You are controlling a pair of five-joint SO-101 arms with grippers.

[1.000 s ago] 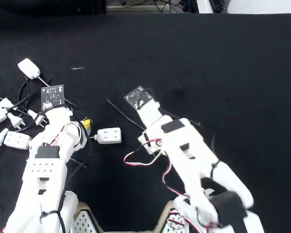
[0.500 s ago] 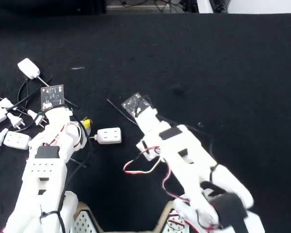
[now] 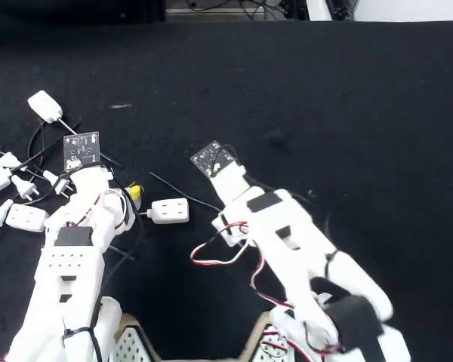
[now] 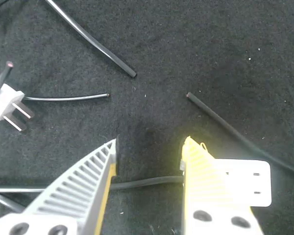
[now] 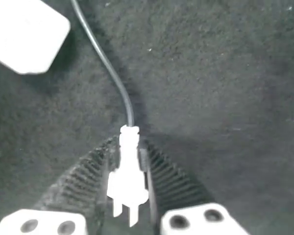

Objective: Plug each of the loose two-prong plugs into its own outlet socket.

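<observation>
While right end effector [image 5: 129,149] pinches one white plug [image 5: 128,183] near the outlet socket [image 3: 170,210], left end effector [image 4: 149,147] stands spread astride a cable [image 4: 147,182]. Step, likely: plug transport; next: aligning prongs with slots.

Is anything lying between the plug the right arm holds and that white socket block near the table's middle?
Nothing solid. The plug, shut in the right gripper, has only its own thin black cord trailing over the table toward the white socket block. Nothing else visible lies between them.
</observation>
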